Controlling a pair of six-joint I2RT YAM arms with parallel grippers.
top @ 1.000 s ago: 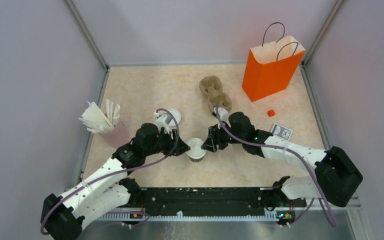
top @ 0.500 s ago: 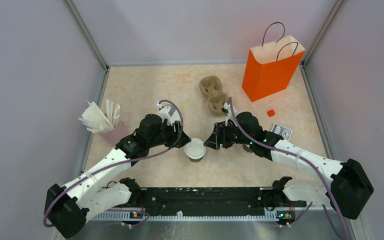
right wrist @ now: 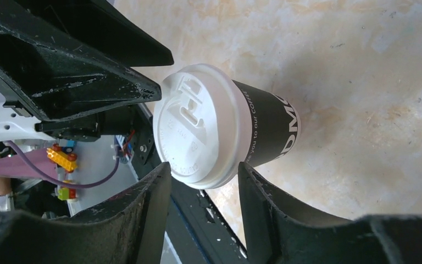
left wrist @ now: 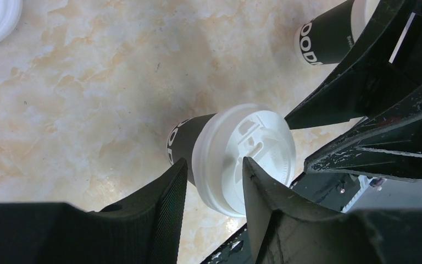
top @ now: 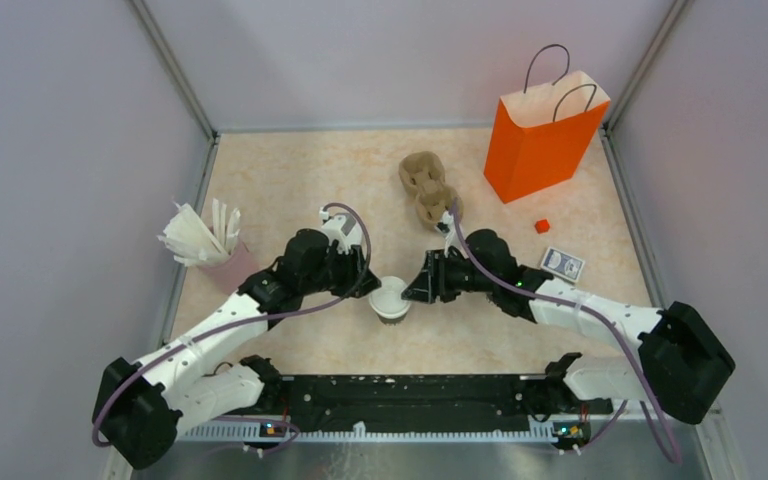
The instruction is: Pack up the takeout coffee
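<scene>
Left gripper (left wrist: 214, 163) has been slid in closer to the takeout coffee (top: 391, 298) from its left. The right gripper (right wrist: 204, 165), backed off a sec ago, has been brought in again from its right. Both sets of jaws are held apart w/ nothing clamped, and the lid sits just past the tips. Coffee is left upright on the table (top: 290, 170), orange bag (top: 540, 140) well beyond it, to its right. Judged: grasp prob. imminent, packing not yet begun.

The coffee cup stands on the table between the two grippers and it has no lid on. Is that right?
Not quite. The coffee cup stands on the table between the left gripper and the right gripper, but it has a white lid on it. The right wrist view shows this clearly.
</scene>
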